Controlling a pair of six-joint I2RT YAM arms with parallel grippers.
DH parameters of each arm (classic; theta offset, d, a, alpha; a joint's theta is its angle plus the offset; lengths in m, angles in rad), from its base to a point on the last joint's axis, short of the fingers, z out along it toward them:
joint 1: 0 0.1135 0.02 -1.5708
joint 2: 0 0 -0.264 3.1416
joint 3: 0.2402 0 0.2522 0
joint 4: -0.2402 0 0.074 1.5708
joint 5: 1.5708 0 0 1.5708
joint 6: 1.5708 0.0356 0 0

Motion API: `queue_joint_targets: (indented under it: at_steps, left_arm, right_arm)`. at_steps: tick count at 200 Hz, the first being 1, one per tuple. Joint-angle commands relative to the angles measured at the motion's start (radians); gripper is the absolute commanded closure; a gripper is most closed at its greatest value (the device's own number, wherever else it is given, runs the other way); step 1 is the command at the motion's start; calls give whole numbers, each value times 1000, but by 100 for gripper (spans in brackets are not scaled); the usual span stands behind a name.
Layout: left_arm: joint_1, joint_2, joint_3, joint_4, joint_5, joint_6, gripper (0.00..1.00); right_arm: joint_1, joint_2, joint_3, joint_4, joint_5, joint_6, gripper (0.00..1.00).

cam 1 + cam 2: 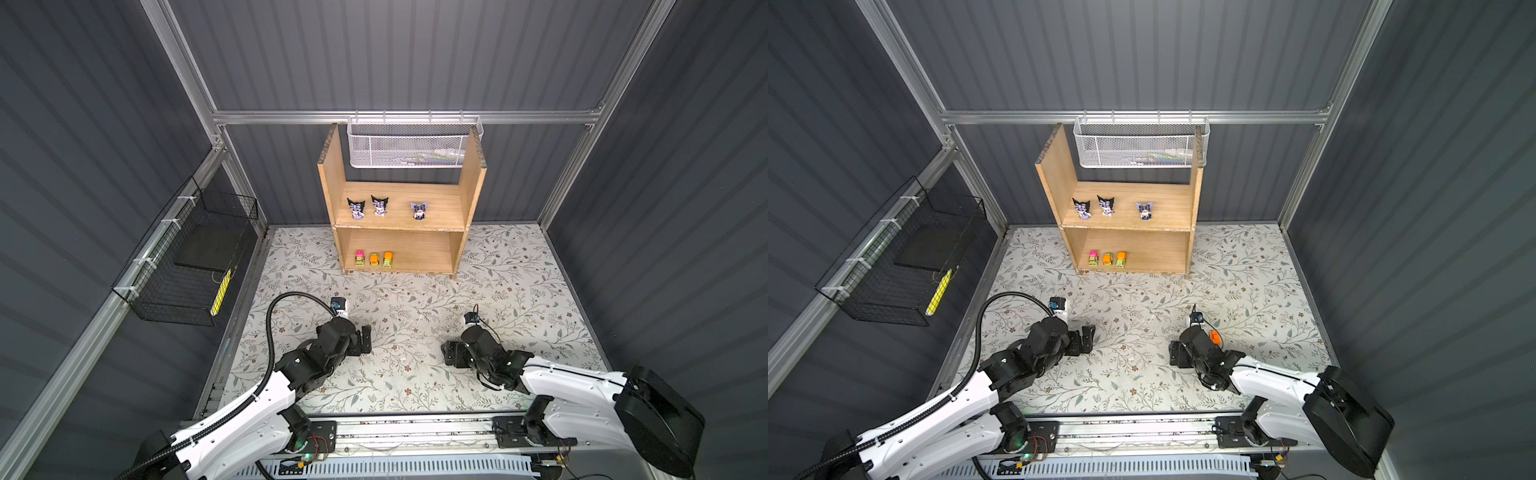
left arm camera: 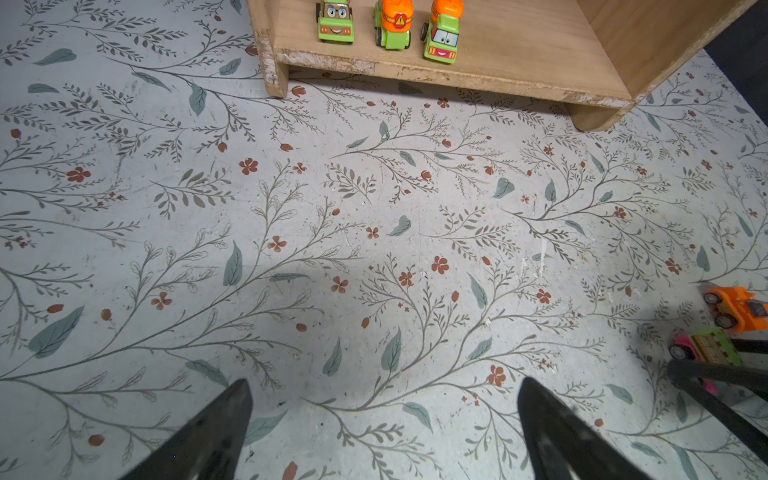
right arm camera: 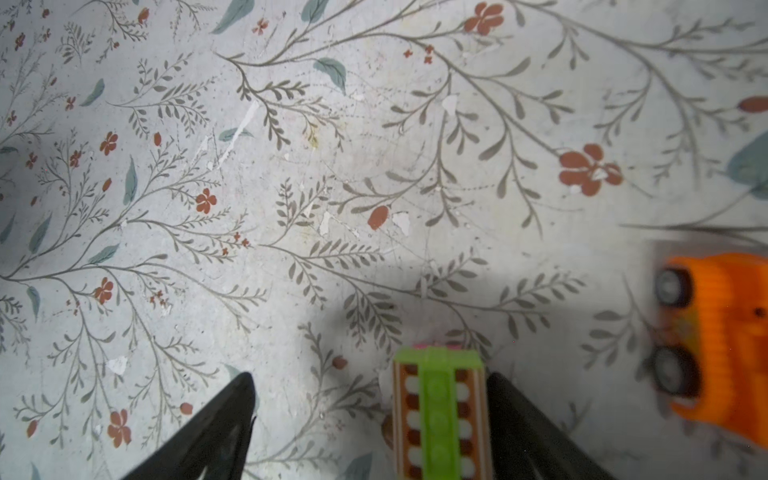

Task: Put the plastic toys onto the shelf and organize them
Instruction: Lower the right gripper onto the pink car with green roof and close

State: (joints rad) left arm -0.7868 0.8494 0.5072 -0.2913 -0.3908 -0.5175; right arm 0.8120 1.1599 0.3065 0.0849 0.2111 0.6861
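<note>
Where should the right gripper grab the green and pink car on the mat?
Probably across its two long flat sides, coming from above along its length. The green and pink car is a narrow box lined up between the open fingers of the right gripper, nearer one finger, so centre before closing.

robot lab cell: aluminium frame (image 1: 291,117), grey ribbed panels (image 1: 374,54), rail-mounted arms (image 1: 249,409)

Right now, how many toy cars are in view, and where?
5. Three in a row on the shelf's lower tier: left car, middle car, right car. Two on the table: a green-and-pink car between the right gripper's open jaws, an orange car outside them. Arms may hide more.
</note>
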Motion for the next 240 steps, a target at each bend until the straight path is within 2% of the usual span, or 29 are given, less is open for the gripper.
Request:
queue_joint_targets:
  at_steps: [1, 60, 92, 115, 183, 226, 240]
  left_arm:
    - [-6, 19, 8, 27, 13, 0, 1]
    - [-6, 66, 22, 58, 28, 1, 1]
    - [-6, 88, 30, 69, 34, 2, 1]
    - [-6, 95, 37, 67, 30, 7, 1]
    - [-6, 46, 2, 32, -8, -2, 1]
    - [-6, 9, -16, 3, -35, -11, 0]
    - [-6, 1, -23, 2, -34, -17, 1]
  right_arm:
    - [48, 19, -42, 59, 88, -10, 19]
    - [124, 119, -86, 162, 201, 6, 35]
    - [141, 173, -77, 179, 230, 12, 55]
    - [158, 173, -57, 163, 241, 2, 66]
    - [167, 92, 86, 24, 253, -61, 69]
    - [160, 194, 260, -34, 249, -119, 68]
    - [155, 237, 309, -71, 254, -132, 62]
